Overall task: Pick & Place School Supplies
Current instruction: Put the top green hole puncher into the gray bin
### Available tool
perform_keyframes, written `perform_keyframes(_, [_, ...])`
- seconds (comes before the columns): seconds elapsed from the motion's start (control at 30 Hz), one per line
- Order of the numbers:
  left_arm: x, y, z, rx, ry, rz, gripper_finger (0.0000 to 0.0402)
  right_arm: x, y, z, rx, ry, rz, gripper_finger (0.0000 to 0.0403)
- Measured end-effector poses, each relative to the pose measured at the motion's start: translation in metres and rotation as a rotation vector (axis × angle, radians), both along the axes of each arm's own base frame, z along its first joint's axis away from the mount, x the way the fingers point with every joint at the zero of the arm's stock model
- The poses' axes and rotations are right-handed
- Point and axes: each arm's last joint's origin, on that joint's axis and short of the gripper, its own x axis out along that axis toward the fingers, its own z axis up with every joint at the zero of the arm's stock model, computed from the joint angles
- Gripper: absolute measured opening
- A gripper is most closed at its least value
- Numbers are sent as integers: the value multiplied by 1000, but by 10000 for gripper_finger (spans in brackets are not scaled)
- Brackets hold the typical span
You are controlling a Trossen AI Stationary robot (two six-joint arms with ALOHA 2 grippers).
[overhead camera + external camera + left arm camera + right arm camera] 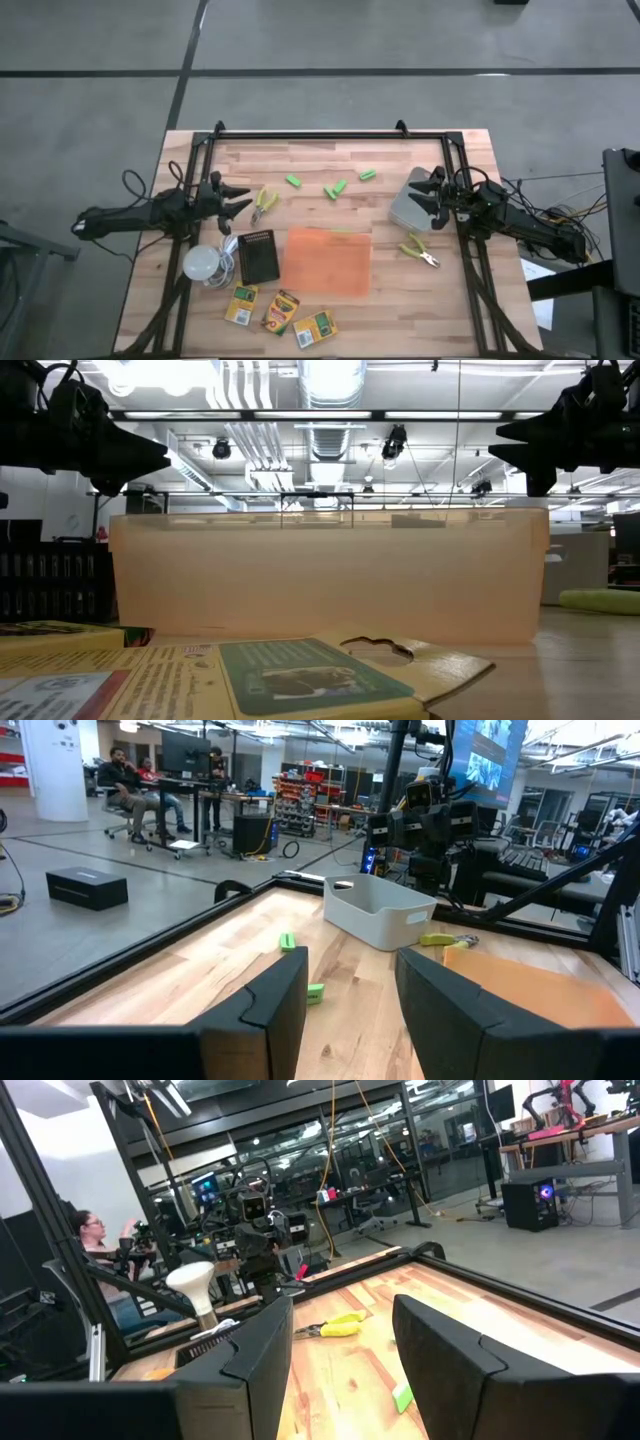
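— Wooden counter with a black frame round it, grey floor all about. Where are the school supplies?

— Scattered. Four green blocks lie near the far edge, the middle two close together. One pair of yellow-handled pliers lies just beside the left claw; the other pair lies below the right claw, near the counter's right side. Three crayon boxes sit in a loose row at the near edge.

— And in the middle?

— An orange translucent tray, with a black ribbed box touching its left side. A white bulb rests left of that. A grey bin stands at the right, partly under the right claw.

— Are the claws gripping anything?

— No. Both hang above the counter at opposite sides, fingers parted with a clear gap, nothing between them. From the left wrist view I see two of the blocks between its fingers, farther along the wood.

— Anyone around?

— People sit at desks far behind the counter.
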Motion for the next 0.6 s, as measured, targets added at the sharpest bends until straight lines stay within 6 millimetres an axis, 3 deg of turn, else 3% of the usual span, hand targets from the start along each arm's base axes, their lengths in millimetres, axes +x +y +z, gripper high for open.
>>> perform_keyframes(0.43, [-1, 0, 6, 20, -30, -3, 159, 0, 0, 0, 0, 0, 0, 169])
perform_keyframes(0.6, [-7, 0, 29, 42, -40, 7, 159, 0, 0, 0, 0, 0, 0, 169])
